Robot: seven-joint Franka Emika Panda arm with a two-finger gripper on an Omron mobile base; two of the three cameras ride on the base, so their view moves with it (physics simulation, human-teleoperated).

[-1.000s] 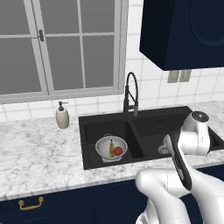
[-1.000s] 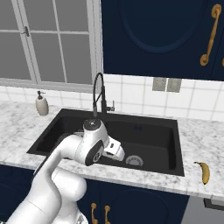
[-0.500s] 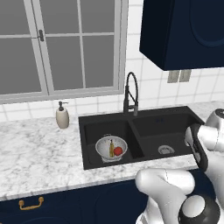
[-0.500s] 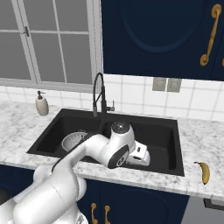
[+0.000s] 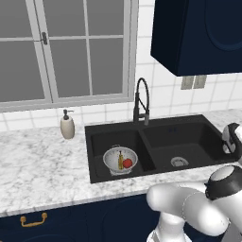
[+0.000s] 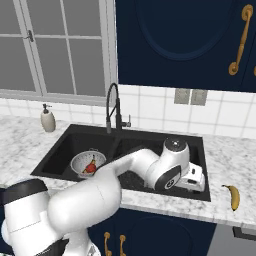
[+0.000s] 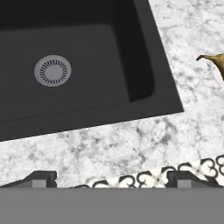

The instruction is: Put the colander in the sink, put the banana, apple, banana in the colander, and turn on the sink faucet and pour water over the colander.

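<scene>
The colander (image 5: 113, 158) stands in the left basin of the black sink (image 5: 189, 142) and holds a banana (image 5: 120, 159) and a red apple (image 5: 127, 163). It also shows in the right base view, colander (image 6: 80, 161). A second banana (image 6: 231, 196) lies on the marble counter right of the sink (image 6: 150, 145); its dark tip (image 7: 213, 60) reaches into the hand view. My gripper (image 6: 195, 180) hangs over the sink's front right corner, open and empty, fingertips (image 7: 41, 177) wide apart. The black sink faucet (image 5: 140, 100) stands behind the divider, and no water runs from it.
A beige soap bottle (image 5: 67, 125) stands on the counter left of the sink. The right basin's steel drain (image 7: 53, 70) lies below my hand. The counter's front edge (image 7: 131, 173) runs close under the fingers, with patterned floor beyond. Dark wall cabinets (image 6: 190, 40) hang overhead.
My arm has swung right, carrying the hand from over the right basin to the sink's front right corner. The gripper has stayed open, and the colander and fruit have not moved.
</scene>
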